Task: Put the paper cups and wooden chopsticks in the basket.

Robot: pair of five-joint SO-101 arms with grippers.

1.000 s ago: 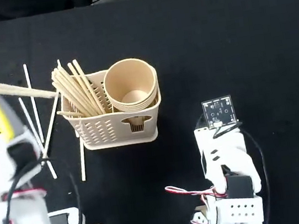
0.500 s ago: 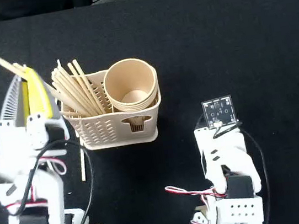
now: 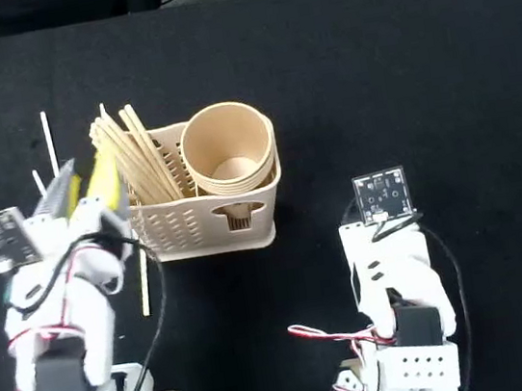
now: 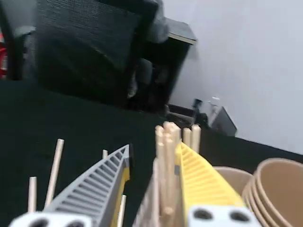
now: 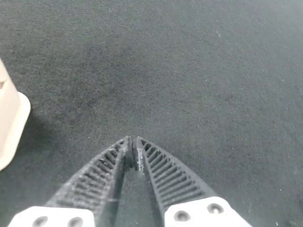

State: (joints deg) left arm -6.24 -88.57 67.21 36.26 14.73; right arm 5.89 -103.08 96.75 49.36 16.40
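One basket [image 3: 198,229] stands on the black table [image 3: 399,69], between the two arms and nearer the left one. It holds one nested stack of paper cups [image 3: 228,147], mouth up, in the half toward the right arm. At least three rims show in the stack, but the exact number cannot be told. The other half holds one bundle of chopsticks [image 3: 129,156], standing tilted with their tops fanning out over the rim. They overlap too much to count, though there are clearly more than six. In the high view three loose chopsticks [image 3: 143,280] lie on the table. One is just beside the basket's near left corner, and two poke out beyond the left gripper [image 3: 86,171], partly covered by that arm. The left gripper sits right against the basket's left side, and its grey and yellow fingers stand apart. In the left wrist view a few chopstick tops rise in the gap, close against the yellow finger [image 4: 203,179]. Whether the fingers press on them cannot be told. The right arm [image 3: 392,264] rests folded on the near side of the table, well apart from the basket. In its wrist view the right gripper [image 5: 132,153] is closed with the two tips touching and nothing between them, above bare cloth, and one corner of the basket shows at the edge.
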